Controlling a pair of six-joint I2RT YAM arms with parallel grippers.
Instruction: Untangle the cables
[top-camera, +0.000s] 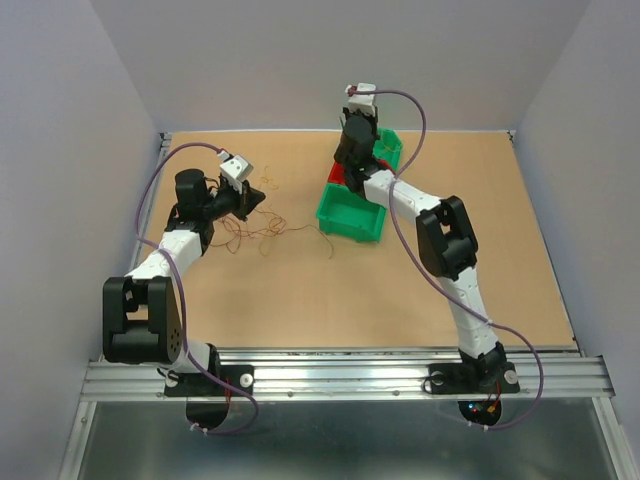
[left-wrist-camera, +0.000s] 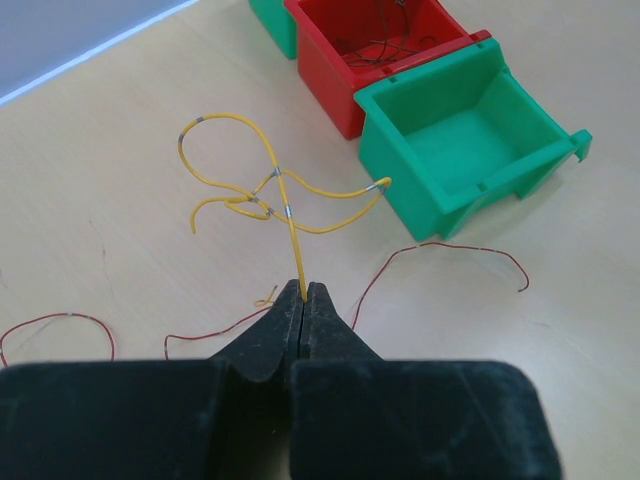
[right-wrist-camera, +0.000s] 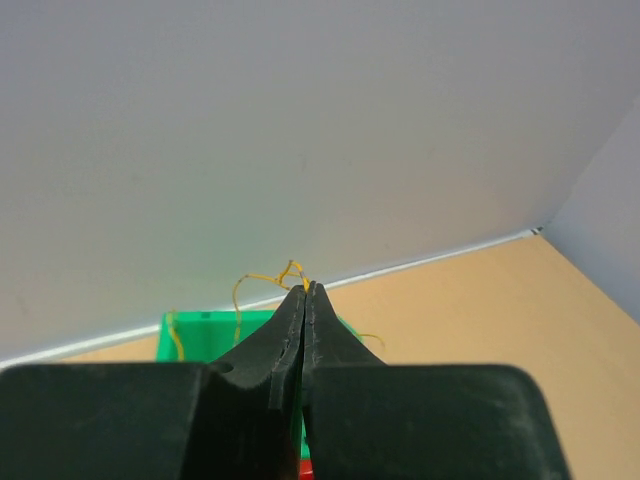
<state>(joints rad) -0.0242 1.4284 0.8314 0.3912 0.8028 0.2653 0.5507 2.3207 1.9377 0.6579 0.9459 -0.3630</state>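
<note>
While pinching a yellow cable (left-wrist-camera: 288, 215) tight in the left gripper (left-wrist-camera: 302, 288) at the left wrist view's lower centre, likely did best lifting slowly, clear of red cables (left-wrist-camera: 450, 246) at right, with the right gripper (right-wrist-camera: 305, 288) clamped on another yellow strand (right-wrist-camera: 262, 276) above the green bin (right-wrist-camera: 200, 335).

Black two-finger left gripper (left-wrist-camera: 303, 292) at btm centre, jaws pinched tight on a thin yellow wire w/ silver joints (left-wrist-camera: 289, 222); wire rises from the tips and loops across mid-frame. Hair-thin red wires lie flat on the beige tabletop (left-wrist-camera: 120, 230): one arc at right (left-wrist-camera: 450, 245), another lower left (left-wrist-camera: 60, 317). Open green plastic bin (left-wrist-camera: 395, 175) upper right, touching a red plastic bin (left-wrist-camera: 330, 90) at top w/ dark thin wires (left-wrist-camera: 380, 45) inside.
</note>
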